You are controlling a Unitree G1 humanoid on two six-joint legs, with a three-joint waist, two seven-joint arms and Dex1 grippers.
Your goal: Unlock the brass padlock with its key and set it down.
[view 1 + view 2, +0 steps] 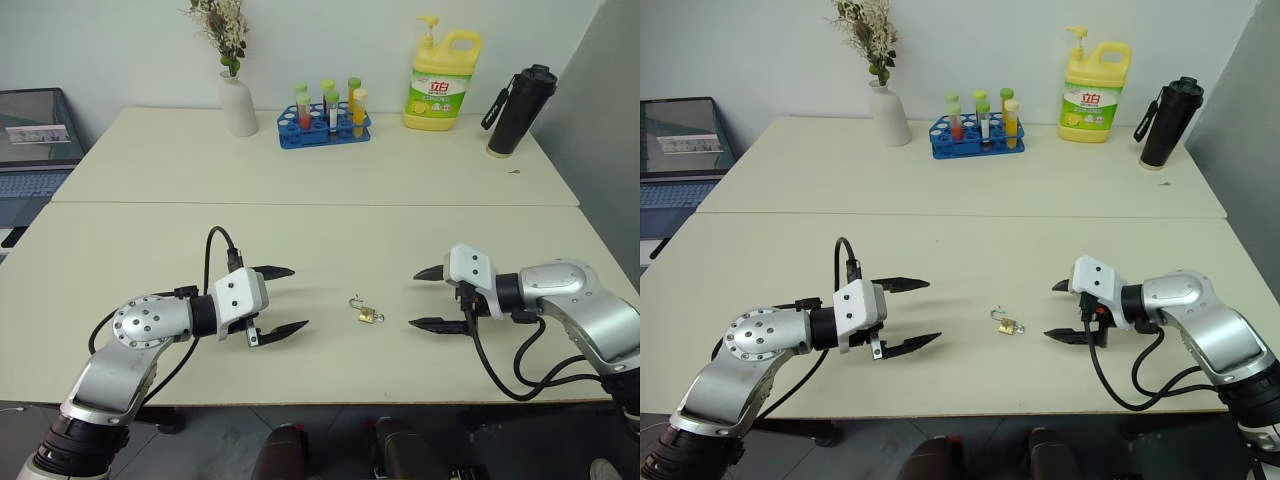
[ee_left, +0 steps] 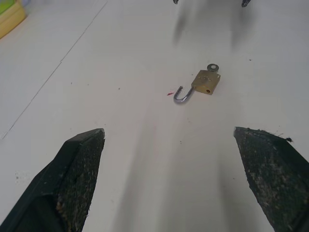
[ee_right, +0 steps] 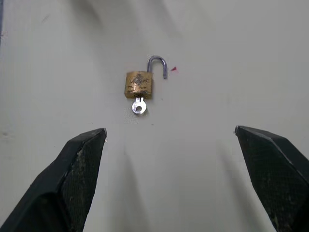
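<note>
The brass padlock [image 3: 139, 85] lies flat on the cream table [image 1: 300, 170] between my two arms, its silver shackle [image 3: 158, 64] swung open. The small silver key [image 3: 139, 105] sticks out of the body's underside. The padlock [image 1: 368, 315] rests near the table's front edge, touched by neither gripper. My left gripper [image 1: 285, 300] hovers open to its left, fingers pointing toward it. On the other side my right gripper [image 1: 428, 298] stands open too, with nothing between its fingers. A tiny red mark [image 3: 173, 69] sits on the table beside the shackle.
At the back stand a white vase with dried flowers [image 1: 238, 102], a blue rack of coloured tubes [image 1: 325, 125], a yellow detergent bottle [image 1: 441, 82] and a black flask [image 1: 520, 110]. A laptop [image 1: 35, 140] sits far left. A seam [image 1: 300, 203] crosses the table.
</note>
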